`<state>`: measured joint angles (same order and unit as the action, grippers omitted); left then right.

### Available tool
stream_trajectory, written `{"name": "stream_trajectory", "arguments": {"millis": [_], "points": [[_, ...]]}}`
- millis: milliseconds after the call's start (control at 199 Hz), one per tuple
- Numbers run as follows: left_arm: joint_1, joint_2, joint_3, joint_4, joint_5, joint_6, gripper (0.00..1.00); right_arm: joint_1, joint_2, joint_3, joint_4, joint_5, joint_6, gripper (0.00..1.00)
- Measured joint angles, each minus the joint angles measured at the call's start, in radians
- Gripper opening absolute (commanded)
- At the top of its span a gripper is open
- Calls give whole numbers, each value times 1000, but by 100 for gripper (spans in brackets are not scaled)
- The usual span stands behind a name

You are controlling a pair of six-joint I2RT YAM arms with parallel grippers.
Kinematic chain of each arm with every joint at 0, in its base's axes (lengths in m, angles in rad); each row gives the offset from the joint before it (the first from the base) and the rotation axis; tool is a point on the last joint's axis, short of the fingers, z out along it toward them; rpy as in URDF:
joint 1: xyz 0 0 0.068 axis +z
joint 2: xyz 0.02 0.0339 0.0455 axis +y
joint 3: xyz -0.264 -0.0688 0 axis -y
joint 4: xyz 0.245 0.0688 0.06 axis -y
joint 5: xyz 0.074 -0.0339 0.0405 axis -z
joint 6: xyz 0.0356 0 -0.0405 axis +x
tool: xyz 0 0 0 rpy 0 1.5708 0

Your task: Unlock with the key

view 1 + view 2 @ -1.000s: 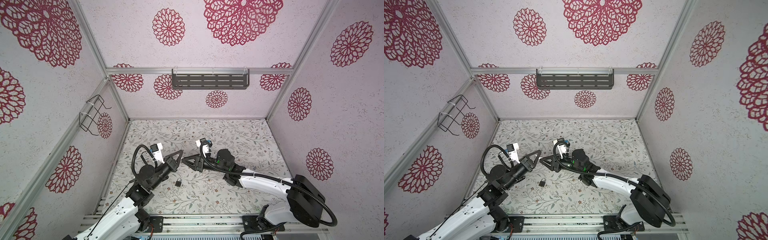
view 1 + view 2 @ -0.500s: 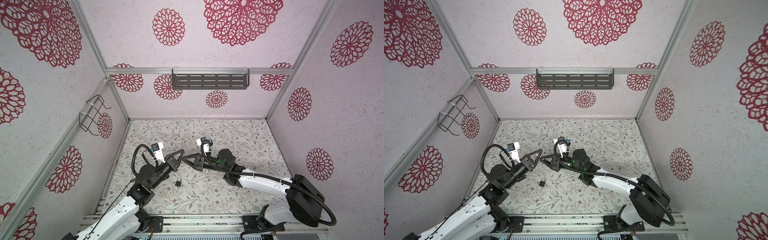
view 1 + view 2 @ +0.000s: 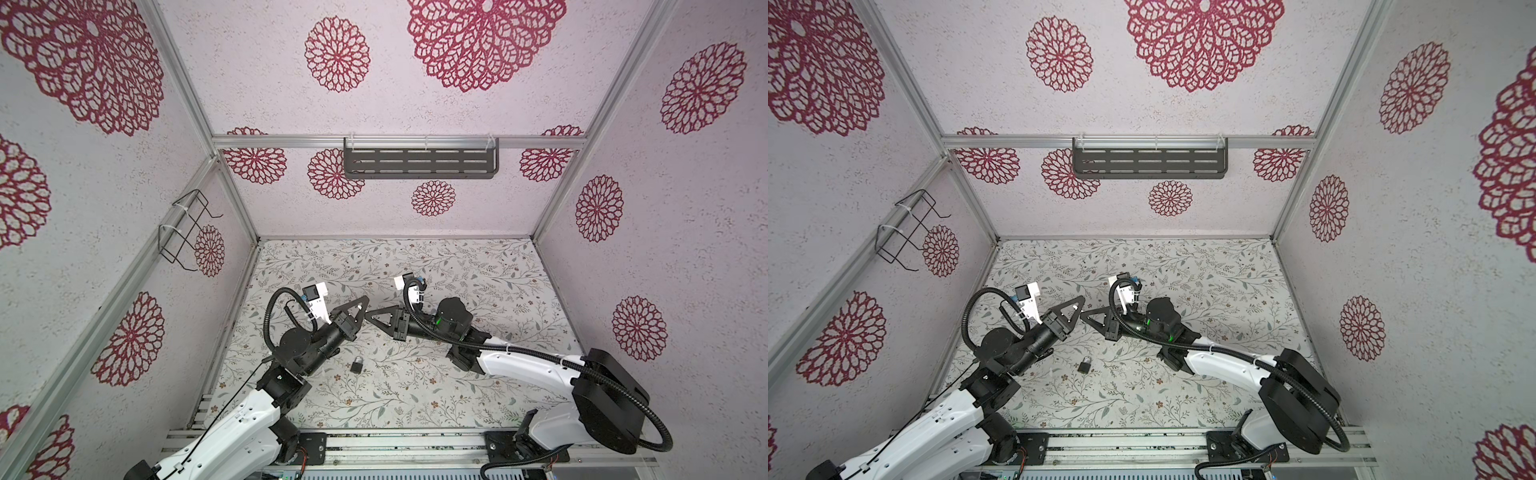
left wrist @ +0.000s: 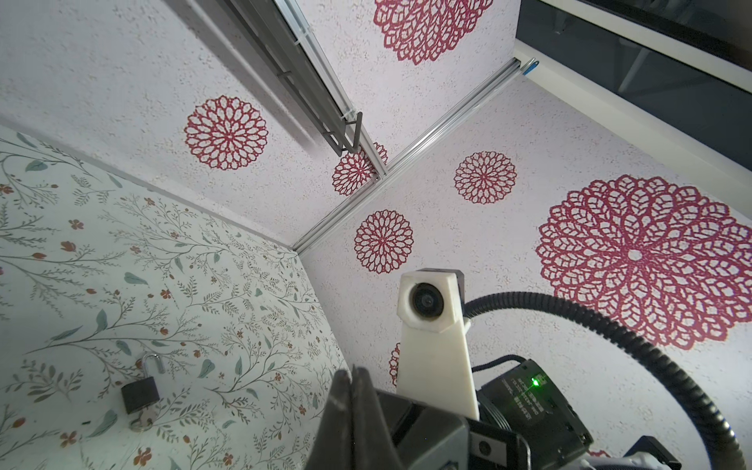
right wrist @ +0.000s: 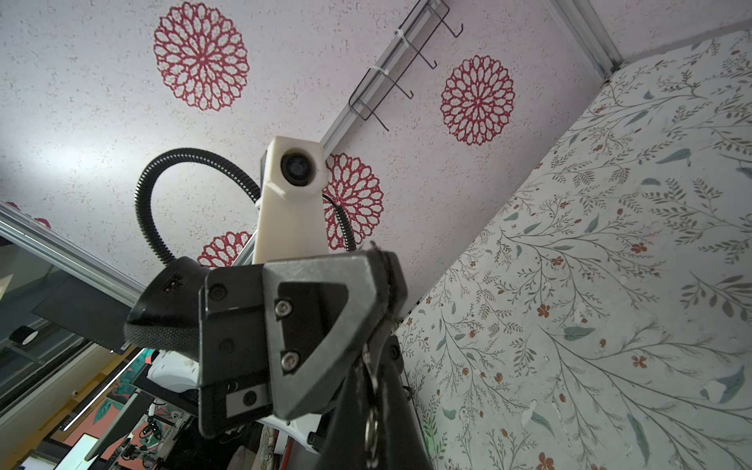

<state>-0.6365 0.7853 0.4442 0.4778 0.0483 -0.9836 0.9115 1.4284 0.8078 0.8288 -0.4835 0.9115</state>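
Two white-shelled arms with black joints and tools

The left arm (image 3: 245,419) and right arm (image 3: 528,365) carry ribbed black cables (image 3: 270,316) looping to white wrist camera housings (image 4: 431,309). Silver screws (image 5: 282,307) stud the triangular left tool (image 3: 364,300), and a green light (image 4: 534,381) glows.

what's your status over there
Left gripper and right gripper both shut, tips meeting midair on the key ring. Padlock lies untouched on table. Nothing in the way.

Pale walls (image 3: 374,216) with red rosettes (image 3: 433,198), leafy floral floor (image 3: 478,270), grey slotted shelf (image 3: 419,164), wire rack (image 3: 178,232).
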Motion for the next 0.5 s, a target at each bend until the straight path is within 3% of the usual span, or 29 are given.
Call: {"name": "stream_trajectory", "arguments": {"millis": [171, 352, 502], "points": [[0, 1, 0, 11, -4, 0, 0, -2, 0, 0, 9, 1, -1, 0], [3, -3, 0, 3, -12, 11, 45, -7, -5, 0, -5, 8, -4, 0], [9, -40, 11, -83, -26, 28, 58, -16, -39, -23, -66, 34, -42, 0]]}}
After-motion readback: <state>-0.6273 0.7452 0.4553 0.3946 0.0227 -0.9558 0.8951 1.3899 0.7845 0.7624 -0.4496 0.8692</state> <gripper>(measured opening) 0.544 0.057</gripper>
